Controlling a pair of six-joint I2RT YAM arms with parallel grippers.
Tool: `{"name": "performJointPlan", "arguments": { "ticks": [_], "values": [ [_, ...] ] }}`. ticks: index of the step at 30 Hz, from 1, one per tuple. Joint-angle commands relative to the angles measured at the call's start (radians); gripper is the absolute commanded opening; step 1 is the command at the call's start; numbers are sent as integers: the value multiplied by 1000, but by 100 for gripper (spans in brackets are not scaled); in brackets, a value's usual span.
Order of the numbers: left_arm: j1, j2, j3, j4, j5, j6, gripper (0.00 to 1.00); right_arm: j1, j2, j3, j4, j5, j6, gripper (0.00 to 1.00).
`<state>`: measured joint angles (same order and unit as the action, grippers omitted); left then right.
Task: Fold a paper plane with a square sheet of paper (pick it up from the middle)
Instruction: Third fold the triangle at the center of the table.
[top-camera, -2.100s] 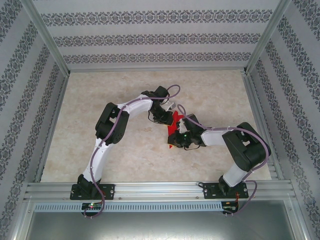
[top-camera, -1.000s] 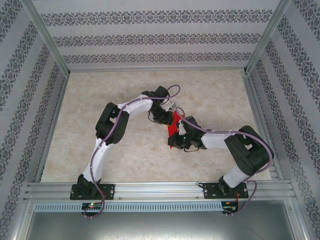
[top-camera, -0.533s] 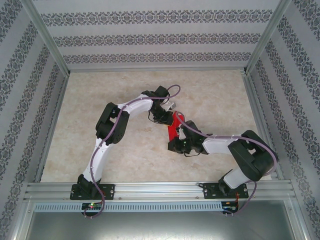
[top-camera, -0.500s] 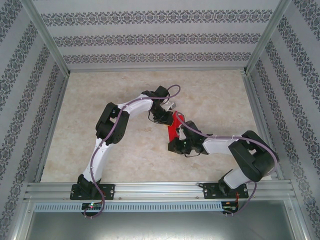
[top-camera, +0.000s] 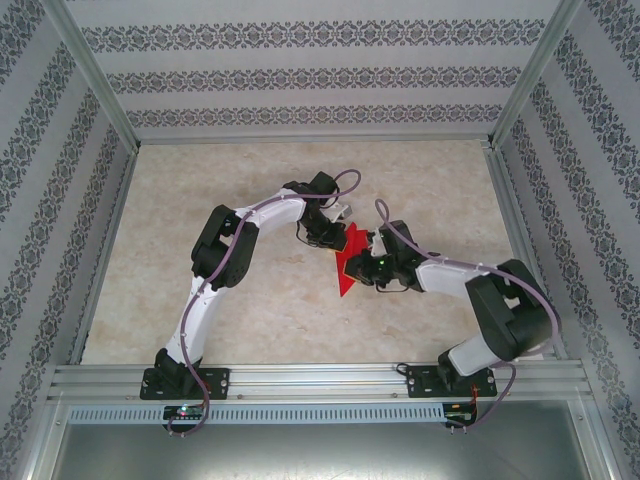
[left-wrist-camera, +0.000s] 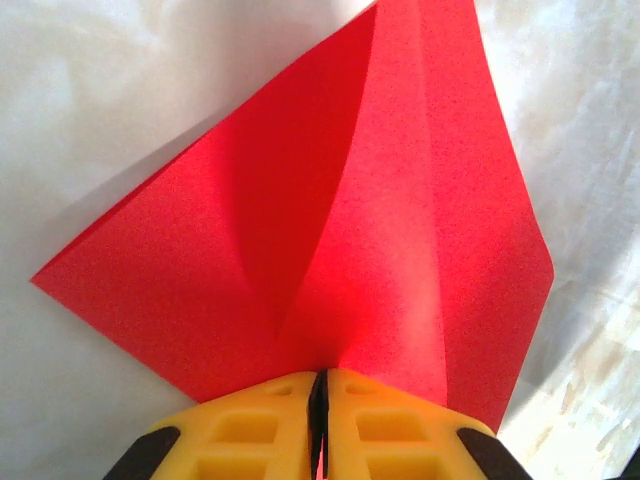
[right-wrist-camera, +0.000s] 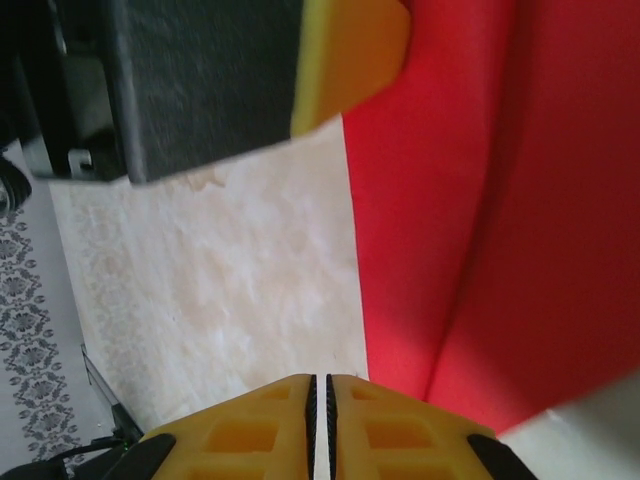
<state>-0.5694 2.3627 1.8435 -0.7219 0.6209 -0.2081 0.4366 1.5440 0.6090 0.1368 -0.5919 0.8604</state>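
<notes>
The red sheet of paper (top-camera: 347, 268) is folded into a narrow pointed paper-plane shape and lies mid-table, tip toward the near edge. My left gripper (top-camera: 340, 232) is shut on its far end. In the left wrist view the yellow fingers (left-wrist-camera: 260, 430) pinch the sheet (left-wrist-camera: 400, 230), which fans out ahead with a raised crease. My right gripper (top-camera: 368, 262) sits at the paper's right side. In the right wrist view that gripper (right-wrist-camera: 321, 378) is shut with nothing between its jaws, the paper (right-wrist-camera: 540, 250) lies just to the right, and the left gripper's finger (right-wrist-camera: 350, 60) shows above.
The pale marbled table (top-camera: 200, 220) is bounded by aluminium rails (top-camera: 320, 380) at the near edge and by patterned walls (top-camera: 300, 80) on the other three sides. Both arms crowd the table's middle, and open surface lies left and far.
My right gripper has moved up and to the right along the paper, uncovering its near tip. The left gripper has stayed shut on the far end.
</notes>
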Motion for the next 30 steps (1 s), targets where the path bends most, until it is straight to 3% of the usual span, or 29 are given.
{"name": "performJointPlan", "arguments": {
  "ticks": [1,9,18,30],
  "values": [
    [-17,115,-70,-66,-145,25,13,-8,62,57,40,-34,-23,14],
    [-17,107,-63,-65,-128,22,13,-57,179,98,19,-23,-81,13],
    [-17,109,-48,-68,-120,24,13,-107,161,141,-8,-42,-96,12],
    [-13,102,-34,-66,-96,19,13,-148,289,231,-53,-59,-146,11]
  ]
}}
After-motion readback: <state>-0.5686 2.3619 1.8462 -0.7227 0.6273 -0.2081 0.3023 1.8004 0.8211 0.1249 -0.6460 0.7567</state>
